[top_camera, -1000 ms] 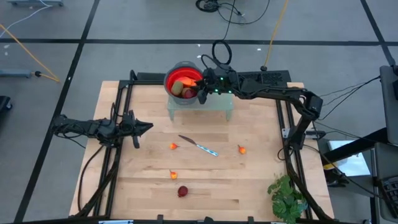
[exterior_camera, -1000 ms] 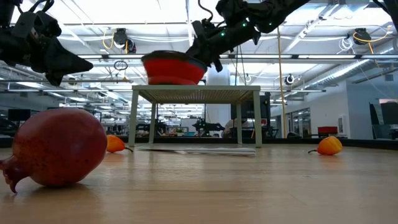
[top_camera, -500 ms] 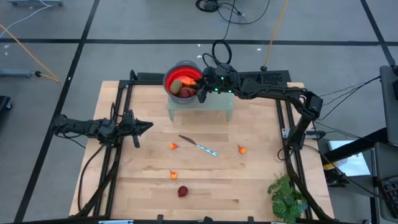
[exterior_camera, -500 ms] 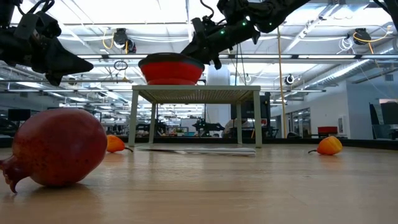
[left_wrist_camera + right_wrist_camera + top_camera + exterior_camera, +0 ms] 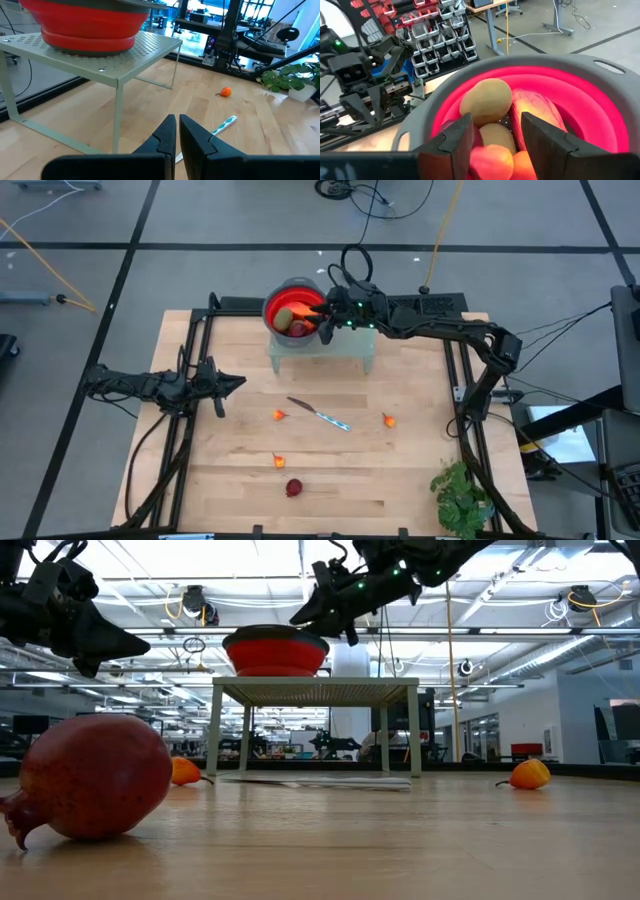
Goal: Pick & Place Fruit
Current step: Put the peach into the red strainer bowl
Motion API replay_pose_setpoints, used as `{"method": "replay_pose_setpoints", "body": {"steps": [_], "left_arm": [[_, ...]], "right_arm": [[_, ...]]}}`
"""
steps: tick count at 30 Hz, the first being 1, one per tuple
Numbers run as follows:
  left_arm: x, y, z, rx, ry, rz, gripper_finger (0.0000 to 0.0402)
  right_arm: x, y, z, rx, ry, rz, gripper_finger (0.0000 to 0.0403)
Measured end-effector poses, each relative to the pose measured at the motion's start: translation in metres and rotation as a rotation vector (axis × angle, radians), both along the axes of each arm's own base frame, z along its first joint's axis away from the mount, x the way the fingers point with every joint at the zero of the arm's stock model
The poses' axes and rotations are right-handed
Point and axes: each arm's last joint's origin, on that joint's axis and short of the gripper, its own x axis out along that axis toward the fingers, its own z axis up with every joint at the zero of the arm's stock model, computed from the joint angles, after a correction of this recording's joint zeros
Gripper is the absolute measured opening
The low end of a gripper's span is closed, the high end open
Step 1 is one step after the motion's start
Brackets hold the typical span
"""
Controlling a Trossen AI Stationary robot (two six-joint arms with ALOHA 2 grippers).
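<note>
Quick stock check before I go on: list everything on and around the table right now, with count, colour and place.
Bowl: one, red, grey rim, on the rack.
Rack: one, pale green, table's far middle.
Fruit in bowl: several, tan, red, orange.
Small fruit: three, orange, mid-table.
Round fruit: one, dark red, near edge.
Knife: one, silver, centre.
Plant: one, green, near right corner.
Left tool: shut, waiting at left.
Right tool: open, over the bowl.
</note>
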Motion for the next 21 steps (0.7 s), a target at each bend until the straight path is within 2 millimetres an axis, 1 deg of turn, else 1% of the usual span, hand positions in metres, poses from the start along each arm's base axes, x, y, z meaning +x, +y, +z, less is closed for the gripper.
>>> {"method": "replay_pose_setpoints", "body": {"steps": [5,9,12,13,16,19,21], "left_arm": [[0.000,0.000,0.000,0.001,0.001,0.000,0.0021],[0.000,0.000,0.000,0.007,0.002,-0.001,0.0021],[0.000,0.000,0.000,0.009,0.003,-0.001,0.0021],[0.000,0.000,0.000,0.009,0.003,-0.001,0.0021],[0.000,0.000,0.000,0.009,0.007,-0.001,0.0021],[0.000,0.000,-0.001,0.011,0.012,-0.002,0.0021],[0.000,0.000,-0.001,0.010,0.012,-0.002,0.0021]], "right_arm": [[-0.005,0.014,0.013,-0.027,-0.005,0.033,0.0114],[-0.006,0.028,0.021,-0.071,-0.007,0.071,0.0057],[-0.008,0.038,0.022,-0.083,-0.002,0.095,0.0012],[-0.008,0.041,0.023,-0.090,-0.008,0.101,0.0006],[-0.012,0.050,0.023,-0.074,0.004,0.108,0.0009],[-0.013,0.061,0.026,-0.099,-0.014,0.098,0.0003],[-0.020,0.069,0.025,-0.095,0.002,0.115,0.0002]]}}
